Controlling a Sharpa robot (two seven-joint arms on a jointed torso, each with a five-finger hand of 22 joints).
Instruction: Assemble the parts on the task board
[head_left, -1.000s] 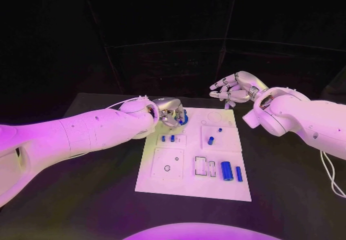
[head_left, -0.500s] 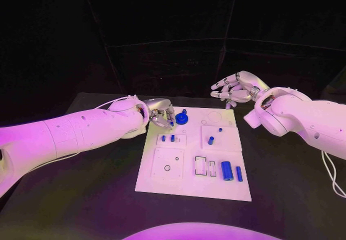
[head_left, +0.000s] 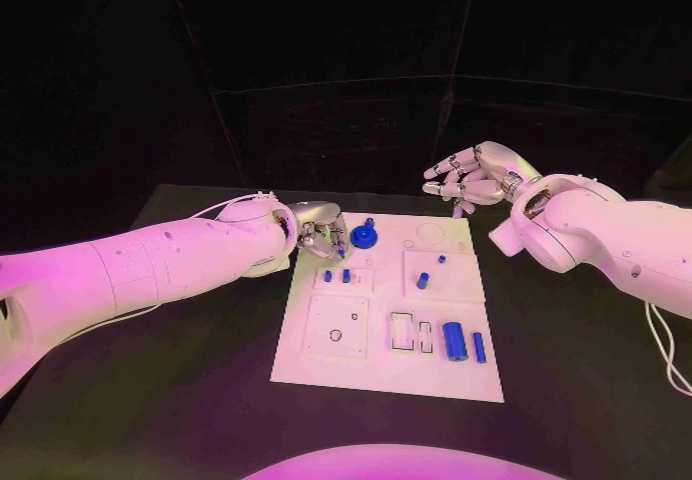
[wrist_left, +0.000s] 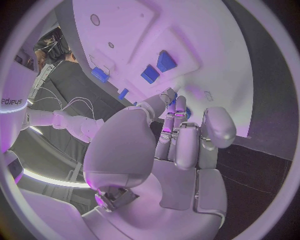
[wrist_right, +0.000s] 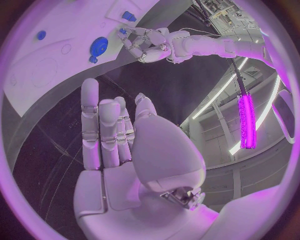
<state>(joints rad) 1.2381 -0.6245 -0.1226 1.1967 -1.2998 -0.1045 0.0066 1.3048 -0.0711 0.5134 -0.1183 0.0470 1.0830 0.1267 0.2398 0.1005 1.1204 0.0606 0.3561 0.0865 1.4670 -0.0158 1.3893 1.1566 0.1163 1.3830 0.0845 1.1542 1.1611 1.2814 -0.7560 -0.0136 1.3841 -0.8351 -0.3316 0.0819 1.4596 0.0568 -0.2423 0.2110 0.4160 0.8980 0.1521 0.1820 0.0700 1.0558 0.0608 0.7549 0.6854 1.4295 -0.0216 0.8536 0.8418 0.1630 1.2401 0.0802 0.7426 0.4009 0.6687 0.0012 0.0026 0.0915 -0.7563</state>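
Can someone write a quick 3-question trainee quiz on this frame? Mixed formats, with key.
1. True or false: the left hand is holding the blue gear-shaped part.
2. Multiple choice: where is the right hand? A) resting on the task board B) raised off the board's far right corner, holding nothing C) gripping the large blue cylinder
3. Fill in: the large blue cylinder lies near the board's ____ right side, beside a slimmer blue pin.

Key: 1 false, the gear sits on the board just beside the hand's fingers. 2 B. 3 near.
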